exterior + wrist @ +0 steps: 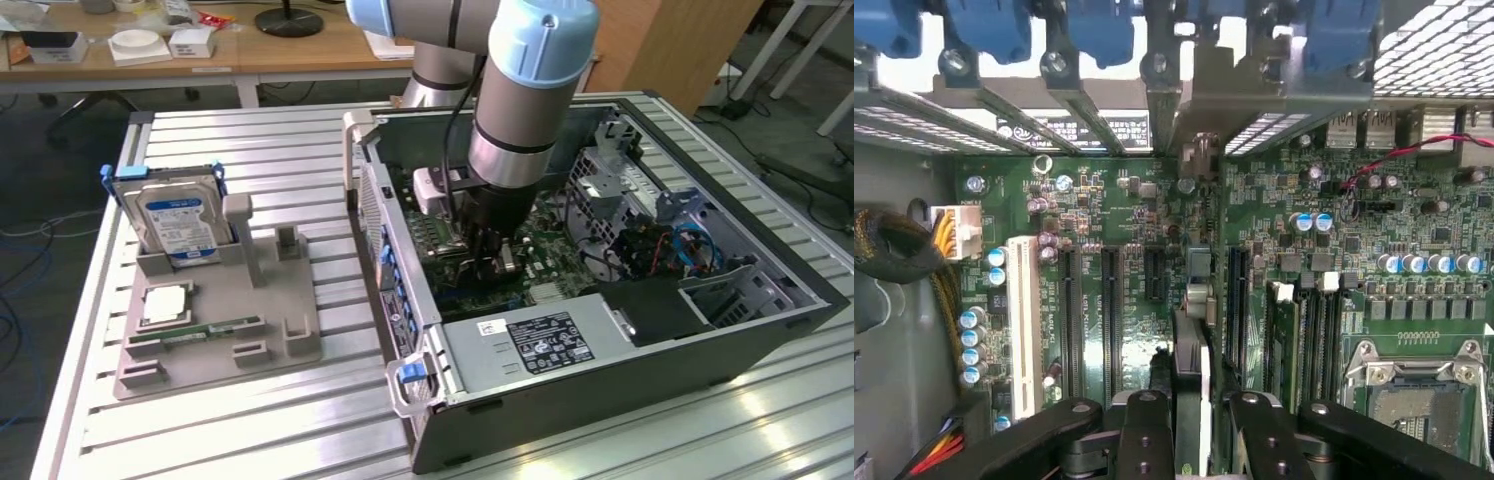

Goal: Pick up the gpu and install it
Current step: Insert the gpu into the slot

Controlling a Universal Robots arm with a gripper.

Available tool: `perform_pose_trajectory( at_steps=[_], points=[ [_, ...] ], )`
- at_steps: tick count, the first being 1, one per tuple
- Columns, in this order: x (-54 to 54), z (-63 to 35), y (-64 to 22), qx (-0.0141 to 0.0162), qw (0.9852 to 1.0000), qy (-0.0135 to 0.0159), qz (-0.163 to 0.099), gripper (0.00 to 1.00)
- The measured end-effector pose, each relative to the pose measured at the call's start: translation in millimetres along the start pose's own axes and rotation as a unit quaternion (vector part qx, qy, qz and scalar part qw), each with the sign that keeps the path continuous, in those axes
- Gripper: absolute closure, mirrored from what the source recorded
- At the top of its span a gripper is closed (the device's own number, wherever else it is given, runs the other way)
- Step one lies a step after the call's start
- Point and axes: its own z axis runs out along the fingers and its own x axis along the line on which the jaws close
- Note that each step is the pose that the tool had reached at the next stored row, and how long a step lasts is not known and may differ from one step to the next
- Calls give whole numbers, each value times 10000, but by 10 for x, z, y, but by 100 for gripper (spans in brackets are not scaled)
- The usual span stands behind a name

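Low centre of the wrist frame, the claw (1192,425) gripped the gpu (1191,375) edge-on above the board's slots (1110,310). Risk: misalignment with the slot could jam or bend the card.

The exterior view is looking down from high up and some way off over the slatted table (240,440) and the open computer case (747,330), while the wrist view is peering close along the gripper (1189,420) at the motherboard (1124,210) inside that case.
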Motion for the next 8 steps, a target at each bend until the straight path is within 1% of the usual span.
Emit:
perform_pose_trajectory(
  at_steps=[2, 3, 5, 8],
  points=[
    [1, -3, -1, 4, 10000, 7, 0, 73],
    [3, -14, -3, -1, 10000, 16, -3, 66],
    [3, -28, -4, 2, 10000, 14, -3, 66],
    [1, -83, -6, 11, 10000, 15, -4, 66]
  ],
)
